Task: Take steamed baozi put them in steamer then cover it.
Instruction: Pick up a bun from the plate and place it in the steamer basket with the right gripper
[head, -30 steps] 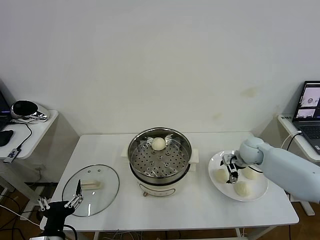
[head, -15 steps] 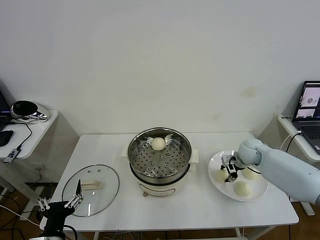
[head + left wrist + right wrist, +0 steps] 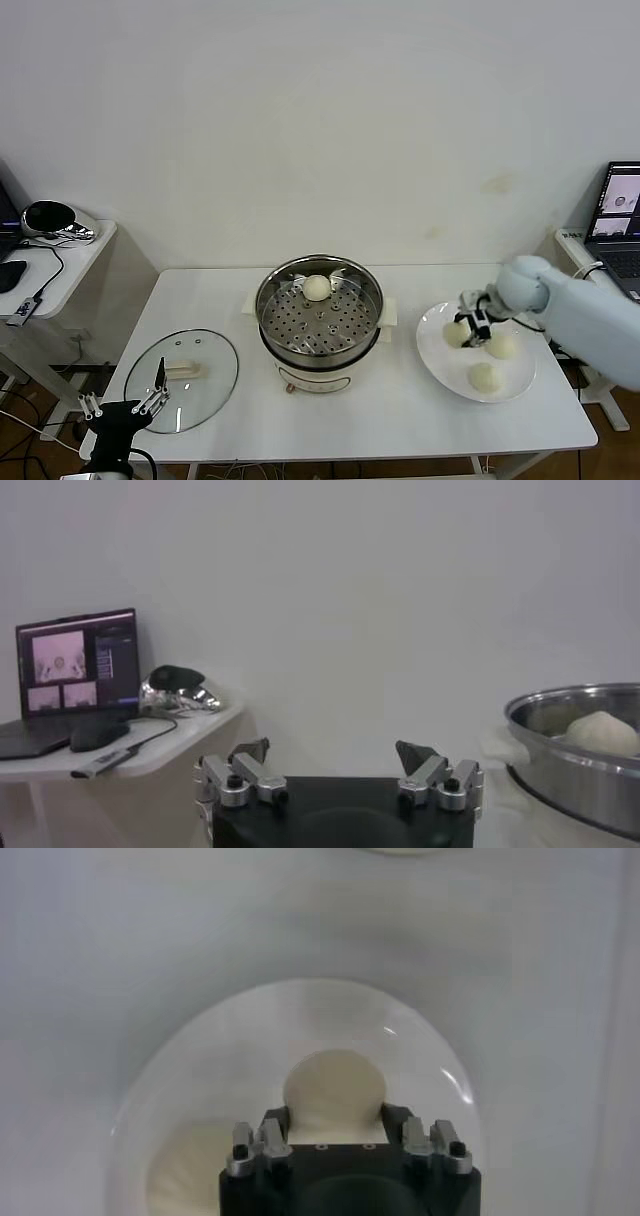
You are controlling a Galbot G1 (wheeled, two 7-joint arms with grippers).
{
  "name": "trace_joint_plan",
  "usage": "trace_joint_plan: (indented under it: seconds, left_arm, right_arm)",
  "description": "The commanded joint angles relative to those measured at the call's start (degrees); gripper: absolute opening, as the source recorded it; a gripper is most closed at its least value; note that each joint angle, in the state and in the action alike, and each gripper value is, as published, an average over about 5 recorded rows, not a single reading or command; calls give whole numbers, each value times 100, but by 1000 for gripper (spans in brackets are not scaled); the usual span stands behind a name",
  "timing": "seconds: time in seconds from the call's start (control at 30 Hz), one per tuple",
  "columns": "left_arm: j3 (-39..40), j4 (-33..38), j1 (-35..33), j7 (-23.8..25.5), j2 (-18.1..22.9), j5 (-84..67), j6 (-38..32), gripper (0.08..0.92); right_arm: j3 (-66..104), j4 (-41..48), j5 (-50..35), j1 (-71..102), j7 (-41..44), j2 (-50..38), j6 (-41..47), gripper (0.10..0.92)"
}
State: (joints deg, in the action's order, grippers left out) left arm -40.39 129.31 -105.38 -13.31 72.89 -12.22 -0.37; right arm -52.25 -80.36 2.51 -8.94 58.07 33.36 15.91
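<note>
Head view: one baozi point(image 3: 317, 287) sits in the steamer point(image 3: 319, 345); right hand point(image 3: 473, 325) clamps a second bun point(image 3: 458, 334); left hand point(image 3: 150, 400) spread; cover point(image 3: 182, 379) unplaced.

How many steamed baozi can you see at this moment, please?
4: one baozi in the steamer; one gripped by the right claw over the plate; two on it.

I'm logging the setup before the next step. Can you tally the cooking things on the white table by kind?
Buns: 4, one in the steamer, one gripped by the right hand, two on the plate
Steamer: 1
Glass lid: 1
Plate: 1
Total: 7
</note>
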Motion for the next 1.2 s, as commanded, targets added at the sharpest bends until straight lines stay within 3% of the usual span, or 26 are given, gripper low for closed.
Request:
trace_joint_plan:
  seconds: [0.03,0.27,0.5,0.8,1.2]
  left_arm:
    - [25,48,9,1,-45,-58,45,823]
    - [59,66,39,-5,-97,-109,86,823]
    - [78,40,110,-12,-77,-127,80,823]
    - [83,131,122,-13,-17,-127,86,823]
    - [186,211,166,-12,98,-89,85,823]
  right_arm:
    - [-1450,-992,-1403,-2563,-38,-312,546,582]
    - [-2415,-1492,-2783,-4006,-454,686,1274,593]
    - [-2262,-1171,-3564,-3567,-1050,2123,1848,602]
    - [-2230,-140,-3685,-2688,-1573,3763,2249,602]
    - [-2234,756,-3585,-1995,-1738,4538,2462,602]
